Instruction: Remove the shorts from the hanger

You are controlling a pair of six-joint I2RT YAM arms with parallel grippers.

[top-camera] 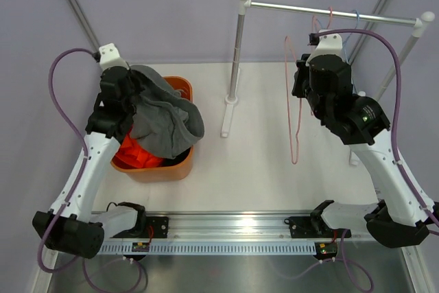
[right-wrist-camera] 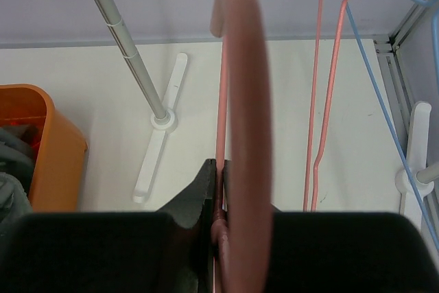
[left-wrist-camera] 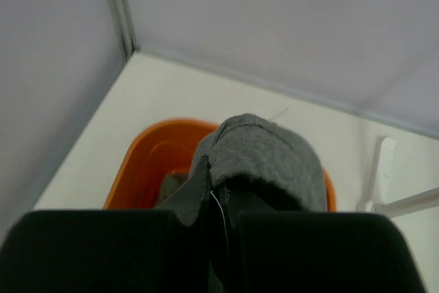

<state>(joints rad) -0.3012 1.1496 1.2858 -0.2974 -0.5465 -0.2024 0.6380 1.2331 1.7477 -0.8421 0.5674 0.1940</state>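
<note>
Over the orange bin [top-camera: 180, 168] at your left, the left fingers [left-wrist-camera: 195, 193] are clamped on the grey shorts [top-camera: 168, 121], which droop across its rim; orange shorts [top-camera: 137, 156] lie inside. Your right fingers [right-wrist-camera: 200, 190] are pinched shut on a pink hanger [top-camera: 294, 121] near the rail [top-camera: 329, 12], where other hangers [right-wrist-camera: 337, 32] hang.

left gripper [left-wrist-camera: 218, 200], right gripper [right-wrist-camera: 218, 197], both pinched closed
</note>
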